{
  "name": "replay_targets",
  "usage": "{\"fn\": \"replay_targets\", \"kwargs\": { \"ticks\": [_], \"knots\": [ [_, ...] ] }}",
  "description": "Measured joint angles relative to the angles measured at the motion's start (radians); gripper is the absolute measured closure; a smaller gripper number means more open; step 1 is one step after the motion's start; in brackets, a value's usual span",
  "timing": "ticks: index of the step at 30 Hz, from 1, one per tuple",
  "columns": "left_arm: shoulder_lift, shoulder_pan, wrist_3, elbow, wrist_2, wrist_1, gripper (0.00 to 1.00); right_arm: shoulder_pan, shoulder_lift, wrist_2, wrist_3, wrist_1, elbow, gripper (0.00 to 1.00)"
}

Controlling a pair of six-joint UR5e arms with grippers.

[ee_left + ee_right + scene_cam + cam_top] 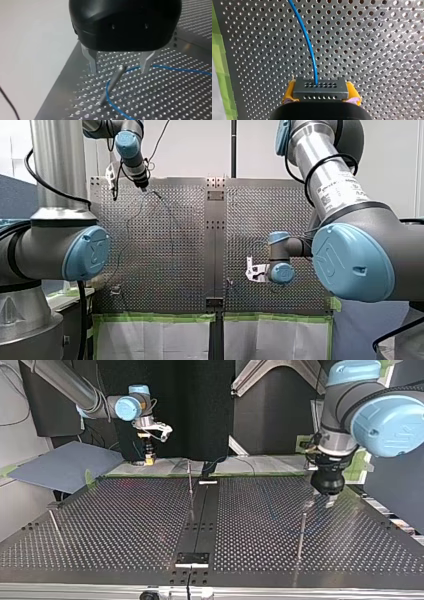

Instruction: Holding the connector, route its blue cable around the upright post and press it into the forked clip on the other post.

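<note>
Yellow-padded, my right gripper (321, 93) clamps one connector (320, 87), its one blue cable (310, 50) leaving at twelve o'clock; my left gripper (118, 70) gapes wide astride one post (111, 83).

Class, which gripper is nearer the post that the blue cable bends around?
Left. The left gripper hangs open just over the post; the right gripper holds the connector far from it.

I count: two arms, left arm (60, 250) and right arm (350, 255); two tools, left tool (118, 71) and right tool (321, 93); one connector (320, 88); one cable (308, 42); three posts (190, 480) (301, 535) (54, 522) in the top view; one worktop (125, 525).
</note>
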Motion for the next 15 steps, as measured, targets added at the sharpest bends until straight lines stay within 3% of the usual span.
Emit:
{"fn": "replay_targets", "kwargs": {
  "ticks": [9,15],
  "knots": [
    [-0.021,0.022,-0.047,-0.005,0.002,0.076,0.15,0.003,0.0,0.0,0.0,0.001,0.0,1.0],
    [-0.036,0.049,-0.067,-0.043,0.019,0.126,0.15,0.001,0.0,0.0,0.002,0.003,0.0,1.0]
  ]
}}
